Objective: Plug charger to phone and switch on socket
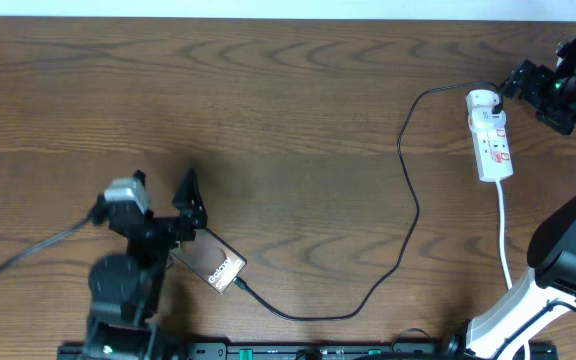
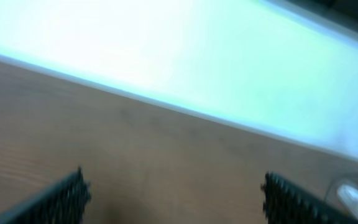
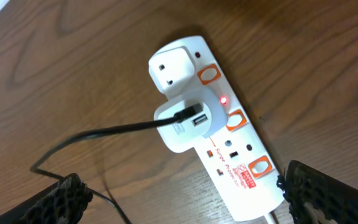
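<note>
Two end effectors show from overhead: my left end effector (image 1: 190,212) sits just beside the phone (image 1: 213,265), and the charger (image 1: 411,215) runs from the phone to the socket (image 1: 491,135) near my right end effector (image 1: 523,85). Left wrist: fingers (image 2: 55,199) apart over the desk (image 2: 166,155). Right wrist: fingers (image 3: 61,199) apart, charger plugged in, red light (image 3: 223,99) lit.

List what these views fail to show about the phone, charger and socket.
- Overhead: whether the charger tip is fully seated in the phone. The joint is too small to judge.
- Left wrist: the whole view is blurred. A white object at the lower right edge cannot be identified.
- Right wrist: the socket has its cord cut off by the frame edge, and its red print is too small to read.
</note>
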Controlling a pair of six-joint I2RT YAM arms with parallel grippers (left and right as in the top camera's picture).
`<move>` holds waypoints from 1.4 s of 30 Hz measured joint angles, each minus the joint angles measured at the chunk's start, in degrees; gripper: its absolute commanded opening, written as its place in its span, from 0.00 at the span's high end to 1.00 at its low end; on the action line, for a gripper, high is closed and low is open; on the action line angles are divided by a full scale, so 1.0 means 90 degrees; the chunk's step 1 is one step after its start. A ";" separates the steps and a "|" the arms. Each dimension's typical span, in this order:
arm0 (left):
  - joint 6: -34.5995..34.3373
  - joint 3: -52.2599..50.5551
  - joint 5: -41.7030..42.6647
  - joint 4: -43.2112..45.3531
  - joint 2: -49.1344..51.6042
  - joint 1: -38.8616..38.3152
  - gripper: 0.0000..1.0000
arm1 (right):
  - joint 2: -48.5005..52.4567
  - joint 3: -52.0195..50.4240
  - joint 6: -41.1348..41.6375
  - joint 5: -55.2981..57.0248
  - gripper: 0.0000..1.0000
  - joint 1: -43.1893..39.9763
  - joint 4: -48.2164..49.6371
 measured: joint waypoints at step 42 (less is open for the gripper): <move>0.1341 -0.2006 0.0117 -0.0731 -0.2375 0.1069 0.12 | 0.0000 0.0000 0.0005 0.0005 0.01 0.0005 -0.0005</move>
